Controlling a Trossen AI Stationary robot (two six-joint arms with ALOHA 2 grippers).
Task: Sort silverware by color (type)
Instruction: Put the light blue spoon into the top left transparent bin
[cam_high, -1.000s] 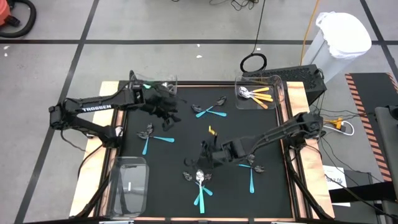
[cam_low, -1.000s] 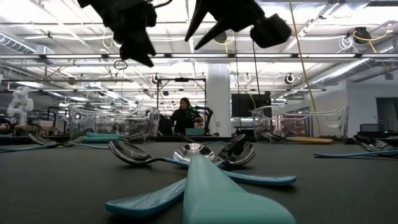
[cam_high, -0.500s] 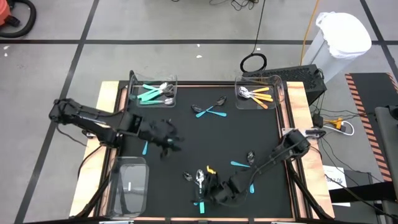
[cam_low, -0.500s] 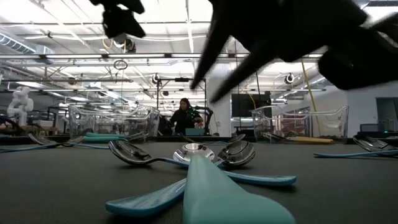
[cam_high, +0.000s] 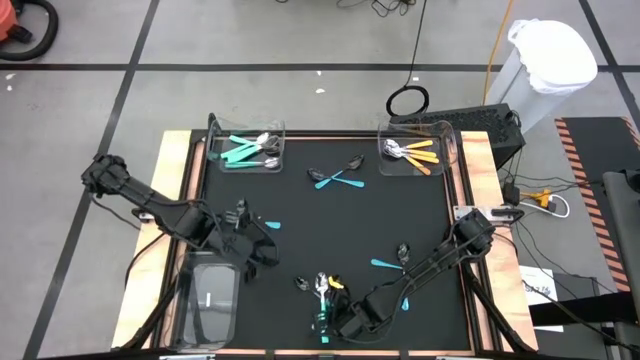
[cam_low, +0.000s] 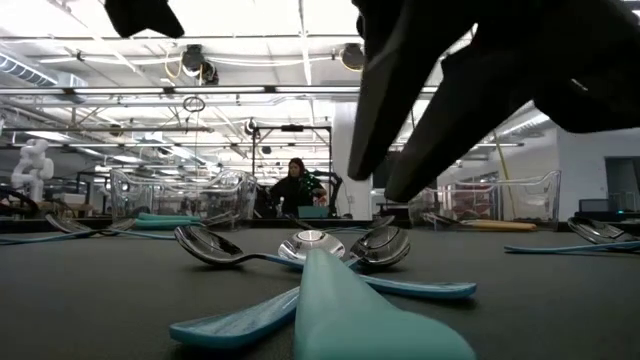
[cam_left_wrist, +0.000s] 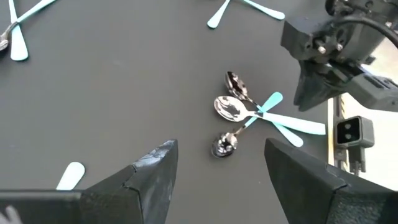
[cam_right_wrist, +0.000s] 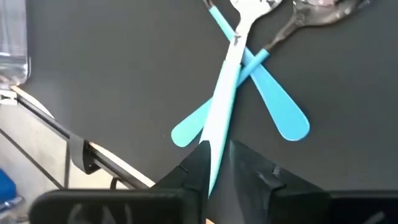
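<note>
The right pincer is open above a teal spoon at the bench's six o'clock edge. The left pincer hovers apart near eight o'clock. The spoon looks light, stiff and slippery; gripping mid-handle seems best.

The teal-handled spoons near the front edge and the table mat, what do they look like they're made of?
Teal-handled spoons: the handles look like matte, uniformly coloured plastic; the bowls look like polished metal, since they mirror the ceiling lights in the low view. The right gripper has its fingers at the end of one handle. Table mat: a black, non-glossy sheet, possibly rubber or fabric; hard to tell.
</note>
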